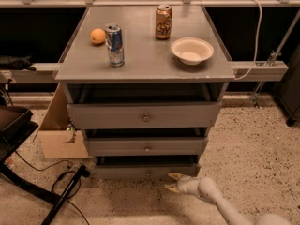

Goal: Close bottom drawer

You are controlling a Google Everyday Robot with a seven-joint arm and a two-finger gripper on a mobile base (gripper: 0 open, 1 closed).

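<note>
The grey cabinet has three drawers, each pulled out a little. The bottom drawer (145, 171) is the lowest and narrowest front, with a small round knob (148, 174), and a dark gap shows above it. My gripper (171, 182) is low near the floor, just right of and in front of the knob, at the end of the white arm (213, 198) that comes in from the lower right. Its two tan fingers are spread apart and hold nothing. The tips are close to the drawer front; I cannot tell if they touch it.
On the cabinet top (140, 60) stand an orange (97, 35), a blue can (114, 45), a brown can (163, 21) and a white bowl (191, 50). A cardboard box (58, 135) sits at the left, with a black stand and cables (61, 191) on the floor.
</note>
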